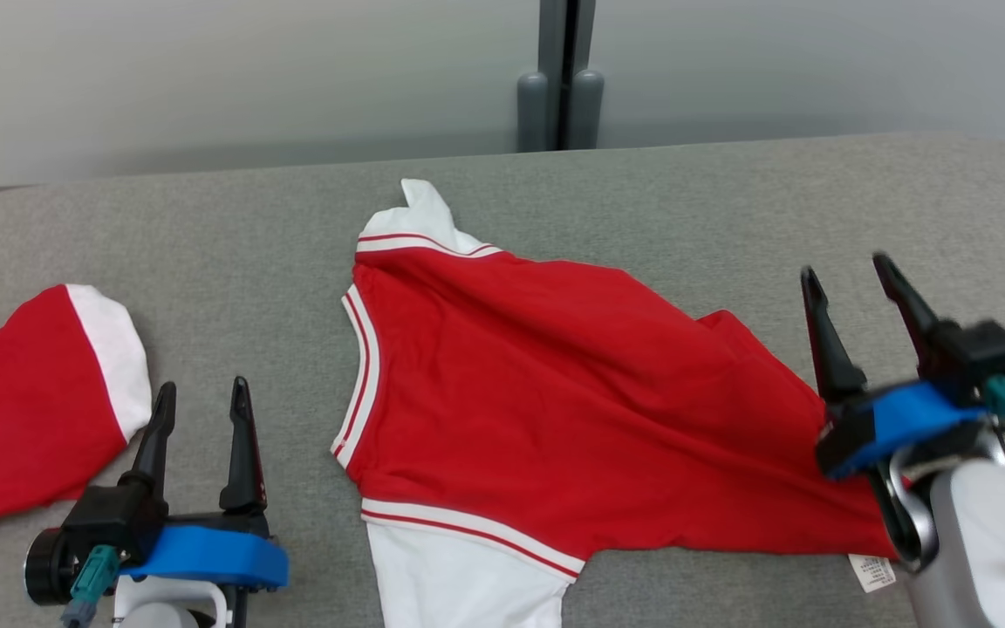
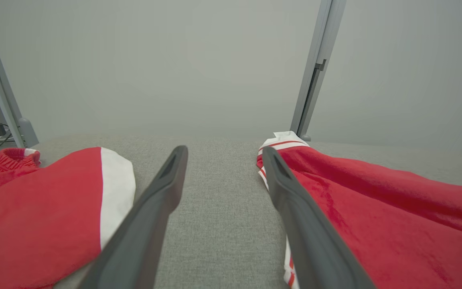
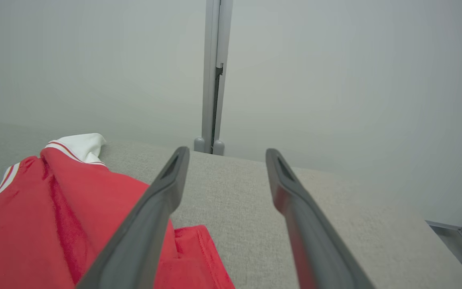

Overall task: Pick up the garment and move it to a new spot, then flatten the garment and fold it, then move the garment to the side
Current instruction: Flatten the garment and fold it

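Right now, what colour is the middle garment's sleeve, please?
The sleeve is white; head view shows best.

Right gripper (image 3: 227,152) with fingers spread wide and nothing between them, over the grey table (image 3: 347,208). The red garment (image 3: 34,212) lies to its left, passing beneath one finger. A post (image 3: 213,76) stands straight ahead.

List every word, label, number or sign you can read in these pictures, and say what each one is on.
White care label, at the near right corner of the red garment: lines of print, too small and blurred to read.
No other words, brands, numbers or signs can be read in any of the three views.
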Robot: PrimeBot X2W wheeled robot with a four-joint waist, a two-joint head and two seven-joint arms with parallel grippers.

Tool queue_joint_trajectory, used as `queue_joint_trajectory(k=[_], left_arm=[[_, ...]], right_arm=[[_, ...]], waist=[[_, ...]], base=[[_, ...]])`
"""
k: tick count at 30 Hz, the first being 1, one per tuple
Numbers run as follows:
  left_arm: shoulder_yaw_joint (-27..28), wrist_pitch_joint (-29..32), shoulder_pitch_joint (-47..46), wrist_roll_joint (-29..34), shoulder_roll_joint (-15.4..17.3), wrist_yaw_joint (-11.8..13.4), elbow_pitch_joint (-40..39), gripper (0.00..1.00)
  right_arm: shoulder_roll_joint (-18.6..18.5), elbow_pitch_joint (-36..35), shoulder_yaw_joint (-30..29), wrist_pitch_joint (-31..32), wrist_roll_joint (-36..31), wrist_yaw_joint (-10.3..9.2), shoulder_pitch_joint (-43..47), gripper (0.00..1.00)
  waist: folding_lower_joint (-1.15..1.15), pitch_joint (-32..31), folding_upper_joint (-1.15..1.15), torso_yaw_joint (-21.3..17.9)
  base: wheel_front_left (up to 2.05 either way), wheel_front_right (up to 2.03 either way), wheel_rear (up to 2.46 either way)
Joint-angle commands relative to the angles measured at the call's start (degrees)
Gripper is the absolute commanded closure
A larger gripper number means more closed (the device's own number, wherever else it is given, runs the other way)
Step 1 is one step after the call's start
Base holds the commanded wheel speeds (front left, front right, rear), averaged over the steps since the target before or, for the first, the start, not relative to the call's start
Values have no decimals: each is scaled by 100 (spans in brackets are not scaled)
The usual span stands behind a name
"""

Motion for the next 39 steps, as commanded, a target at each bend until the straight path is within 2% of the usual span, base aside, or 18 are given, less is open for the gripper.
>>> queue_joint_trajectory(k=[1, 6, 11, 21, 31, 32, 39], left_arm=[[-13, -26, -123, 11, 26, -28, -6, 0], [-74, -26, -267, -3, 16, -25, 18, 0], [-154, -26, -371, -40, -5, -26, 41, 0], [-199, -26, -459, -127, -22, -27, 61, 0], [-252, -26, -570, -113, -23, -28, 81, 0], [-272, -26, -584, -109, -15, -28, 92, 0], [-215, -26, -455, -87, 12, -28, 140, 0]], right_arm=[[-85, 67, 82, 54, 13, 1, -209, 0], [-294, 604, 493, 317, -8, 1, -1128, 0], [-510, 1415, 691, 660, 3, 1, -1652, 0], [-737, 2925, 888, 1071, 128, 1, -1872, 0], [-548, 4037, 1223, 1209, 334, 2, -1823, 0], [-461, 4154, 1355, 1192, 450, 10, -1863, 100], [-554, 4178, 1486, 493, 638, 1, -2311, 100]], waist=[[0, 49, 0, 60], [0, 173, 0, 268], [0, 269, 0, 505], [0, 478, 0, 751], [0, 561, 0, 768], [0, 553, 0, 769], [0, 350, 0, 647]], base=[[0, 0, 0], [0, 0, 0], [0, 0, 0], [0, 0, 0], [0, 0, 0], [0, 0, 0], [0, 0, 0]])
